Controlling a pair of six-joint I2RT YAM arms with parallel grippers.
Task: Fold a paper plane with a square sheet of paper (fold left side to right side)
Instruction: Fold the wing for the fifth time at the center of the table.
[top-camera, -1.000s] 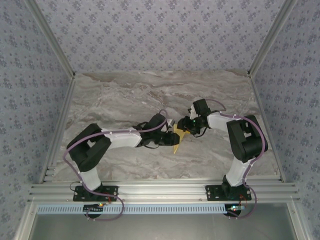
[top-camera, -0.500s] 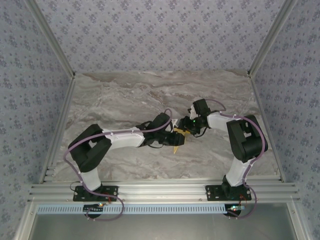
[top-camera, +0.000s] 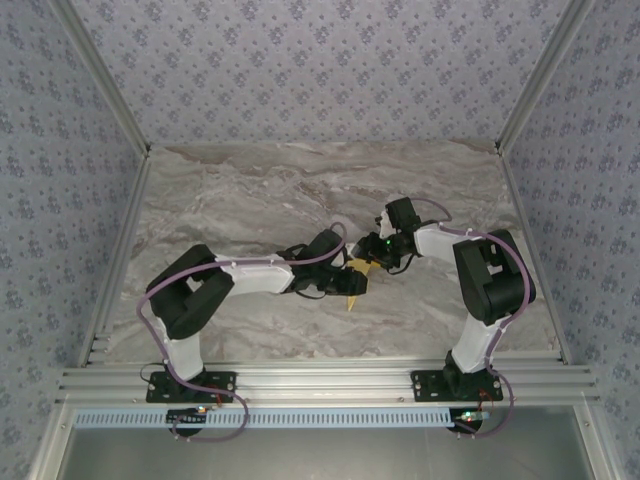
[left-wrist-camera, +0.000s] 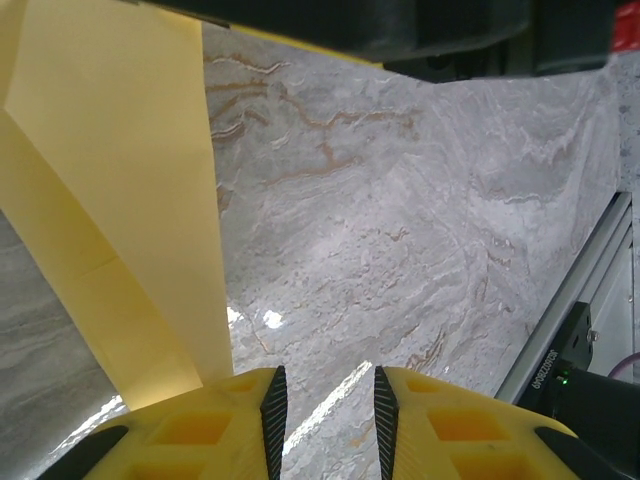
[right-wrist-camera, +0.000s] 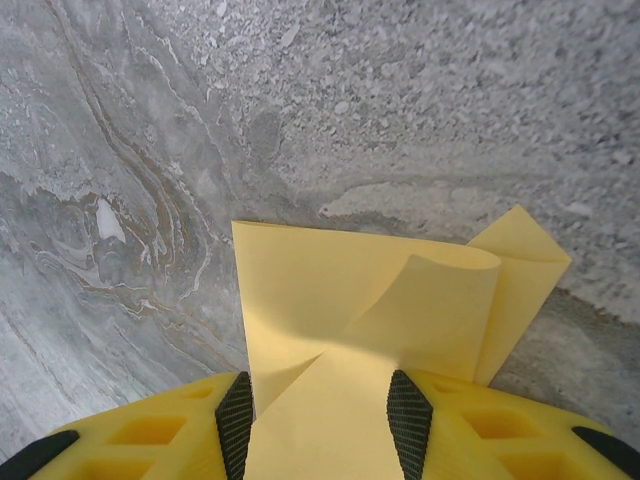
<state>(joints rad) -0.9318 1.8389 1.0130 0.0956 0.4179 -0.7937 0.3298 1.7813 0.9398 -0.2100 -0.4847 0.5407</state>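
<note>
The right gripper (right-wrist-camera: 322, 405) is open over the folded paper (right-wrist-camera: 320, 290) on the table (top-camera: 250, 190). The left gripper (left-wrist-camera: 323, 405) is hovering beside it, jaws slightly apart, empty.

Seen from above, the paper (top-camera: 352, 297) is mostly covered by the two grippers meeting over it. A yellow tip and a sliver are uncovered, too small to show the folds. The left gripper (top-camera: 350, 280) and right gripper (top-camera: 376, 262) are dark clumps there, and their fingers are too small to make out.

In the left wrist view the paper runs off the top and left edges. Its upper end goes under a dark body (left-wrist-camera: 400, 25), itself cut by the top edge, and its lower end goes behind the left finger (left-wrist-camera: 200, 440).

In the right wrist view the paper passes between the pads (right-wrist-camera: 234, 420) and off the bottom edge. They do not pinch it.
</note>
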